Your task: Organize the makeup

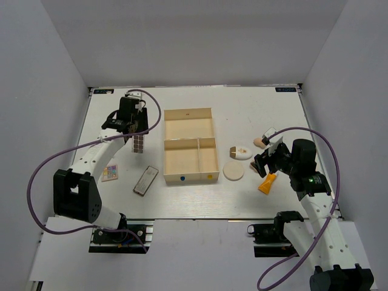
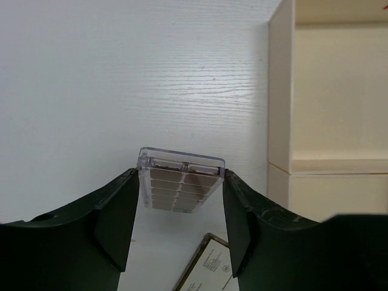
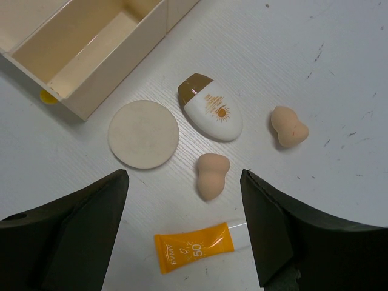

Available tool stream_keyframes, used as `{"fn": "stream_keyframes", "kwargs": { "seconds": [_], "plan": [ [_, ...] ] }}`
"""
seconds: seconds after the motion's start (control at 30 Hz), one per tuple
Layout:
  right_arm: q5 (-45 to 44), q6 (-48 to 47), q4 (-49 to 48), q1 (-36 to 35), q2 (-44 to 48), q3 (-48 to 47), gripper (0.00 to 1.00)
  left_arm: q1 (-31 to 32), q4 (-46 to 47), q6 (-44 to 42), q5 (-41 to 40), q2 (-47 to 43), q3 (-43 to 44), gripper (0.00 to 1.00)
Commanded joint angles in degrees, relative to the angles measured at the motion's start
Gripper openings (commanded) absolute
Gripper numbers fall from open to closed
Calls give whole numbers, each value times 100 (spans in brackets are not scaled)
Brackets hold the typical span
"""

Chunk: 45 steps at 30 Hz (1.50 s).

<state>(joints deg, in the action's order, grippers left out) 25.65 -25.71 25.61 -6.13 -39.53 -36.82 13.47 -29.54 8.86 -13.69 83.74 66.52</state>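
Brownish palette point(image 2: 180, 188) pinched in left end effector point(image 2: 182, 177), above table point(image 2: 121, 91).

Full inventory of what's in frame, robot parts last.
tray: 1, cream, three compartments, table centre
eyeshadow palette: 1, brown, in left claw, left of tray
small palette: 1, multicoloured, front left
flat case: 1, grey-brown, between small palette and tray
round puff: 1, cream, right of tray
oval bottle: 1, white with brown cap, beside puff
sponges: 2, peach, by bottle
tube: 1, orange, nearest right arm
table: 1, white
left claw: shut on eyeshadow palette
right claw: open, over sponge and tube
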Motion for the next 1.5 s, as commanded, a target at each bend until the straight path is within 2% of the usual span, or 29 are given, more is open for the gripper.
{"fn": "stream_keyframes", "kwargs": {
  "seconds": [0.0, 0.17, 0.37, 0.53, 0.7, 1.0, 1.17, 1.23, 1.27, 1.33, 1.37, 1.47],
  "plan": [
    [-25, 67, -126, -46, -2, 26, 80, 24, 335, 106, 761, -420, 299, 5],
    [-34, 75, -135, -37, -2, 34, 80, 24, 616, 414, 1737, -438, 660, 5],
    [-34, 67, -126, -46, -2, 34, 80, 76, 669, 511, 2054, -376, 933, 5],
    [-42, 67, -144, -72, -11, 34, 80, 76, 1186, 651, 2414, -412, 705, 5],
    [-77, 67, -144, -73, -29, 43, 80, 76, 2161, 1178, 2942, -289, 239, 5],
    [-69, 49, -126, -108, -55, 43, 80, 357, 3119, 1627, 2591, 36, -210, 7],
    [-69, 49, -126, -134, -46, 43, 80, 524, 3147, 1645, 2240, 300, -183, 11],
    [-69, 40, -126, -134, -37, 43, 80, 525, 3130, 1706, 1960, 353, -210, 18],
    [-69, 40, -126, -134, -37, 43, 80, 577, 3104, 1715, 1880, 414, -227, 29],
    [-69, 40, -126, -134, -29, 43, 80, 630, 3016, 1698, 1609, 467, -210, 35],
    [-60, 49, -126, -134, -29, 43, 80, 630, 2998, 1698, 1554, 502, -218, 44],
    [-69, 49, -126, -134, -20, 43, 80, 682, 2989, 1698, 1457, 555, -245, 54]
  ]
}}
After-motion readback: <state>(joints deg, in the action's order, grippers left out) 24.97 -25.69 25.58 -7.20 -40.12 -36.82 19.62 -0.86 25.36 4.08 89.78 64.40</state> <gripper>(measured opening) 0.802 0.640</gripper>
